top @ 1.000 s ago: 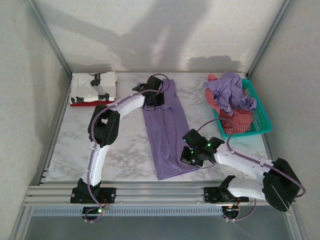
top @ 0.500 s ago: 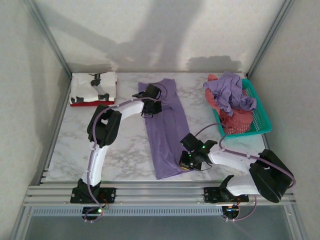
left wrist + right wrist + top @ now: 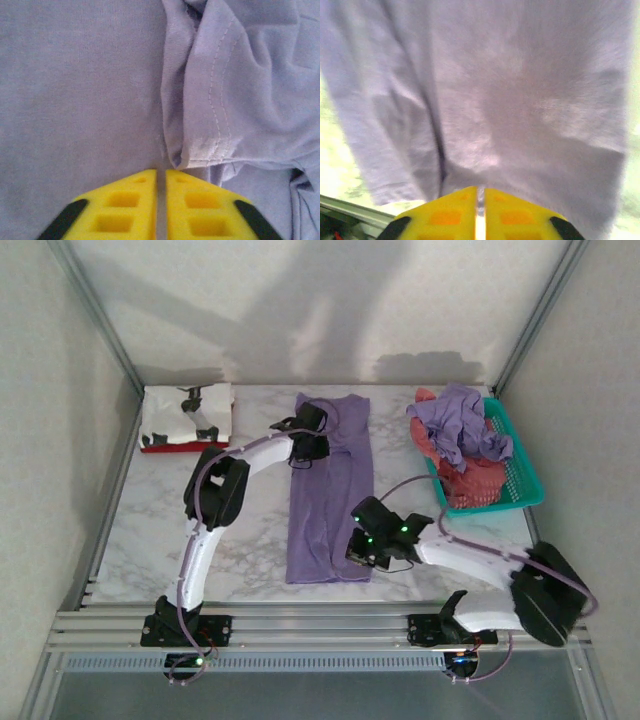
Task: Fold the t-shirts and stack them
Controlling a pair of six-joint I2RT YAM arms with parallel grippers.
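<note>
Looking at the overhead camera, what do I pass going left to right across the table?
Folded white t-shirt stacked on a red one → lavender t-shirt laid out flat → teal basket holding crumpled t-shirts.

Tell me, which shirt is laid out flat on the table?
The lavender shirt in the middle, spread long and flat. The white shirt sits folded at the far left, and crumpled shirts fill the basket.

Lavender t-shirt (image 3: pixel 320 520) flat, folded lengthwise
</note>
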